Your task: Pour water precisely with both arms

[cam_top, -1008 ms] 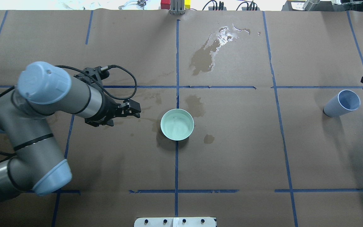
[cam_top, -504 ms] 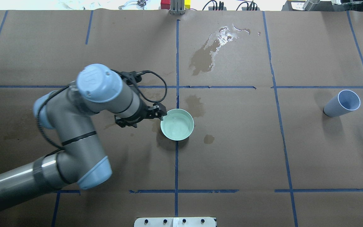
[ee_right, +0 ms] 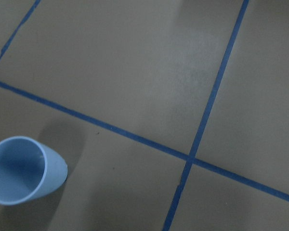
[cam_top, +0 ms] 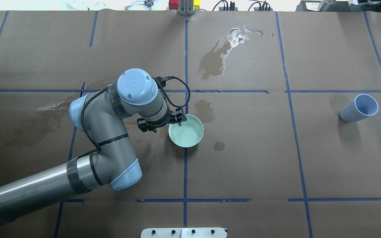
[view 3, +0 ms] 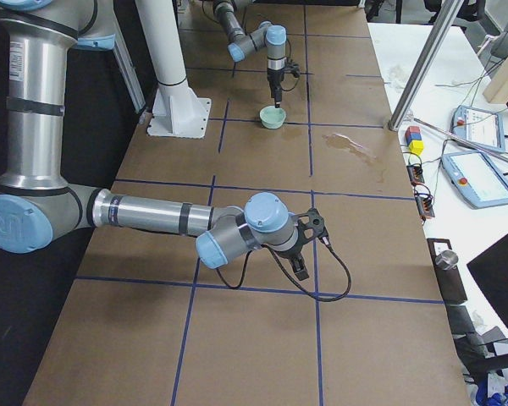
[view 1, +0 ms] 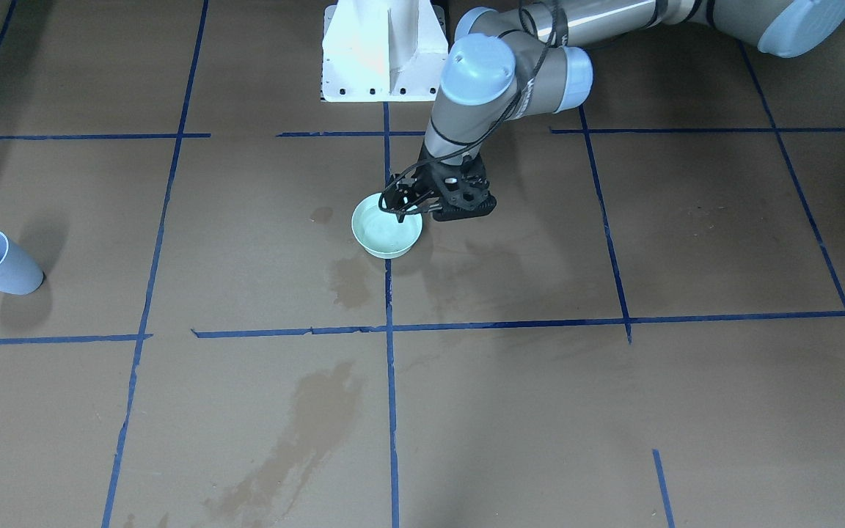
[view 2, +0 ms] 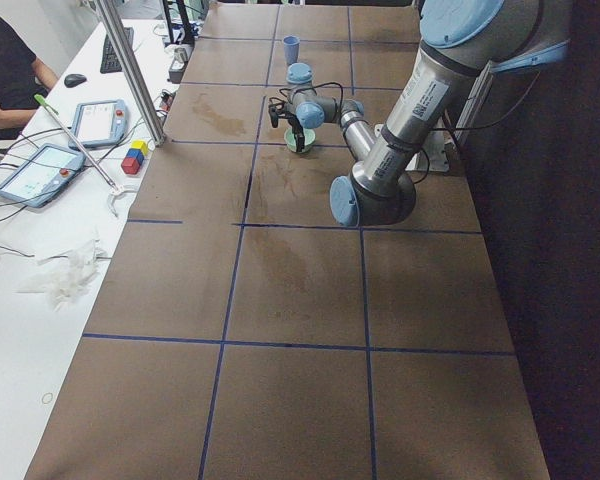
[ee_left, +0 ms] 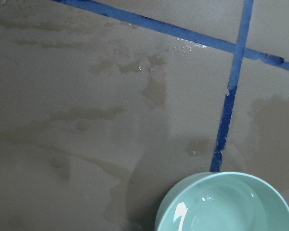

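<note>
The table under brown paper with a grid of blue tape lines (cam_top: 243,158) fills the overhead view, and dark wet stains (cam_top: 212,61) lie on it in the upper centre. The silver-grey left arm with pale blue joint caps (cam_top: 104,132) enters from the lower left of this view and bends toward the centre. The right arm (view 3: 144,211) shows only in the right side view, where it reaches low over the near paper.

The round pale green bowl (cam_top: 202,135) stands at the centre, on a vertical tape line. The light blue plastic cup (cam_top: 356,110) stands well apart from the bowl, near the right edge.

The black left gripper (cam_top: 178,119) points down at the upper-left rim of the bowl. Its jaws are released, not clenched on the rim. For the right gripper (view 3: 301,269), I cannot tell if the jaws are open or closed.

The clear water (cam_top: 186,134) lies inside the bowl, just right of and below the left jaws.
</note>
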`<action>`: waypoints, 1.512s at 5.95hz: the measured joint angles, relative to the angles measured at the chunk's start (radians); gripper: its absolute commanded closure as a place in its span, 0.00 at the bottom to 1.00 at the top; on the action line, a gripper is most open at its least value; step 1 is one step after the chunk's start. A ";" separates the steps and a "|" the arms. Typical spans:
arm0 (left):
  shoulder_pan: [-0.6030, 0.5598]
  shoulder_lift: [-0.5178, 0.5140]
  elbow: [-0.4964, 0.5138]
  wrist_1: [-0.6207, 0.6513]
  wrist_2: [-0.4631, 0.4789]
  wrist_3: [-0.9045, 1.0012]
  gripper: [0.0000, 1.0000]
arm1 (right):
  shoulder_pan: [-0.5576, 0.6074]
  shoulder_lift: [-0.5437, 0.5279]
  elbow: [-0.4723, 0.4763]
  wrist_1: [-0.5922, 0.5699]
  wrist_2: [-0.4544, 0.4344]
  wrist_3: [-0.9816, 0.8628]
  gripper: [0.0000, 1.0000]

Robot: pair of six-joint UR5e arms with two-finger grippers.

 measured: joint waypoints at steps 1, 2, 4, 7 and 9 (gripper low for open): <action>0.014 -0.001 0.010 0.000 0.000 0.001 0.48 | 0.027 0.007 0.066 -0.217 0.011 -0.155 0.00; 0.025 -0.001 0.015 0.000 0.000 0.000 0.67 | 0.041 0.012 0.120 -0.349 0.010 -0.228 0.00; 0.033 -0.001 0.017 -0.001 -0.001 -0.001 1.00 | 0.051 0.014 0.154 -0.412 0.011 -0.258 0.00; 0.017 0.044 -0.058 -0.003 -0.007 0.003 1.00 | 0.058 0.011 0.163 -0.417 0.013 -0.260 0.00; -0.023 0.177 -0.213 -0.011 -0.013 0.094 1.00 | 0.064 0.005 0.168 -0.417 0.013 -0.260 0.00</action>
